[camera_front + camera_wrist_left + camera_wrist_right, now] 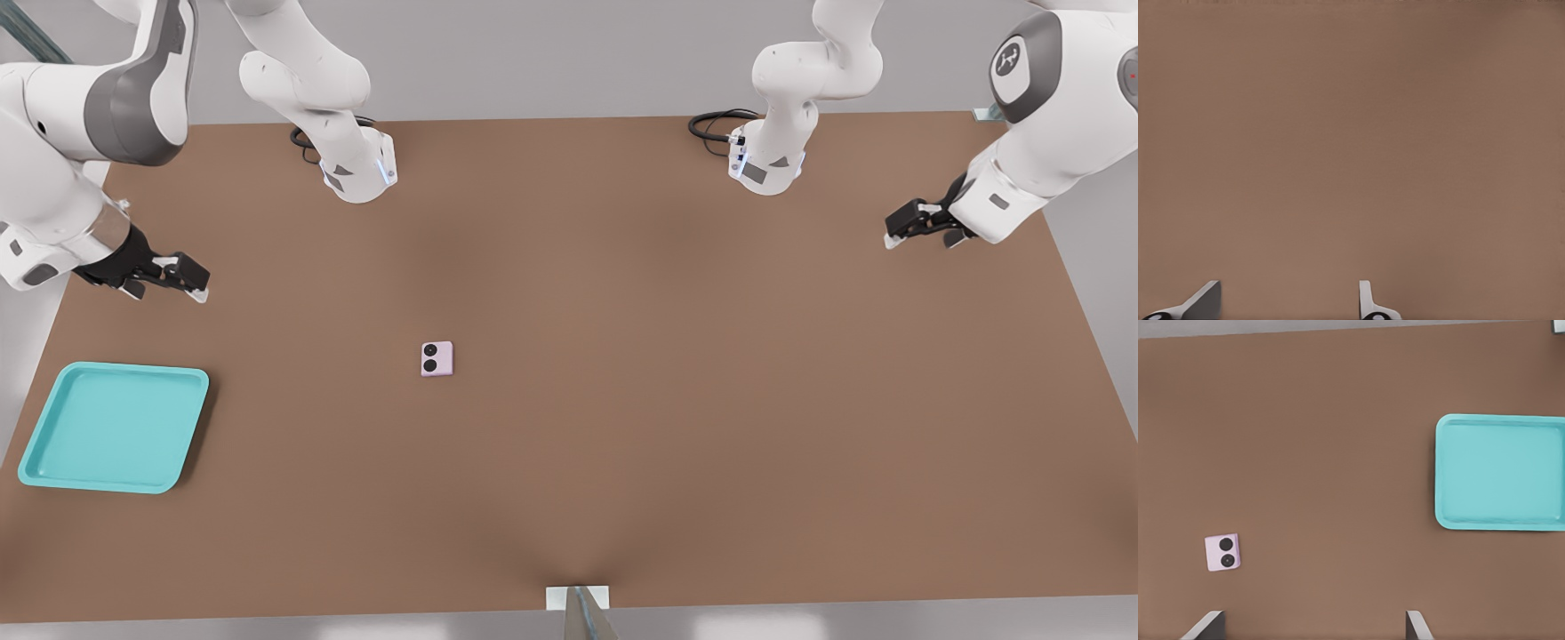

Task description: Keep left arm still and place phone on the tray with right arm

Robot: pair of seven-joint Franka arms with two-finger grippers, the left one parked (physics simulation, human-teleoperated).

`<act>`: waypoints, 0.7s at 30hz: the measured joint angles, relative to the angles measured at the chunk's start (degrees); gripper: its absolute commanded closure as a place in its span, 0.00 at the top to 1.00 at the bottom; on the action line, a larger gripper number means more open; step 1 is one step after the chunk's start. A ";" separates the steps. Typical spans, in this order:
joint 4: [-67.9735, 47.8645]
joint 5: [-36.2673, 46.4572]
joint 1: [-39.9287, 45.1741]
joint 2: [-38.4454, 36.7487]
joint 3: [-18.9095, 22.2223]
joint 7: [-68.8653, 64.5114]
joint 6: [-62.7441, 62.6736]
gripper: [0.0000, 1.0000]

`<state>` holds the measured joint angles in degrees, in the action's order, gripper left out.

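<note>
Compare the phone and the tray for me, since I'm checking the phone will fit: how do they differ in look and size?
The phone is pale pink-lilac; the tray is turquoise. The phone is far smaller than the tray, so it should fit easily. The phone carries two round black lenses; the tray is plain, with a low raised rim. Both are roughly square, lie flat on the brown table, and sit apart. The right arm's gripper, open, hovers beyond the tray, touching neither.

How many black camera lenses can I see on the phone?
2. Both are on the phone, one beside the other, along its edge toward the front view's left. The gripper hangs open, beyond the tray.
</note>
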<state>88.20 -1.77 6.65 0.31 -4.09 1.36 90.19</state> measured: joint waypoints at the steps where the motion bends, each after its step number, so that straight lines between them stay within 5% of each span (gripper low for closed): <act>1: -0.10 0.04 0.12 0.16 -0.07 0.04 0.02 1.00; 5: -0.06 0.02 4.81 6.22 -7.43 1.49 1.69 1.00; 8: 5.06 -0.43 -5.70 12.04 -12.27 3.19 7.21 1.00; 12: 10.31 -2.77 -15.98 18.97 -13.10 7.96 16.66 1.00; 21: 22.02 -4.11 -11.86 23.03 -13.25 18.02 33.16 1.00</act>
<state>110.22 -5.88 -5.21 23.33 -17.34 19.38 123.35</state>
